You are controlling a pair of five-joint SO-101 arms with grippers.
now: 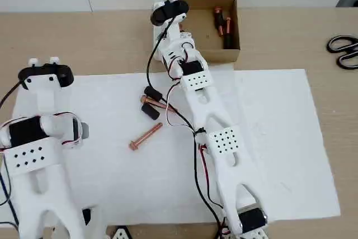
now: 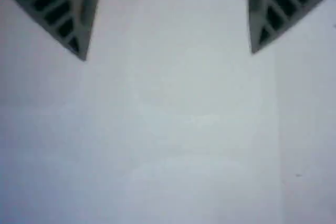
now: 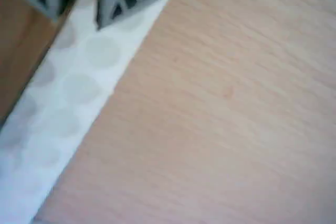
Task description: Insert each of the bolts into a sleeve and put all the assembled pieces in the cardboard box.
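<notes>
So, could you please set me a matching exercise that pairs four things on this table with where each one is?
Things:
1 scissors
2 bare bolt
3 assembled pieces
4 left gripper

Places:
A inside the cardboard box
B on the bare wooden table
C lying on the white sheet
D open above the white sheet

Pairs: 1-B, 2-C, 3-A, 4-D

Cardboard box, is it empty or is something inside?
Not empty: the cardboard box holds bolts in black sleeves by its right wall.
</notes>
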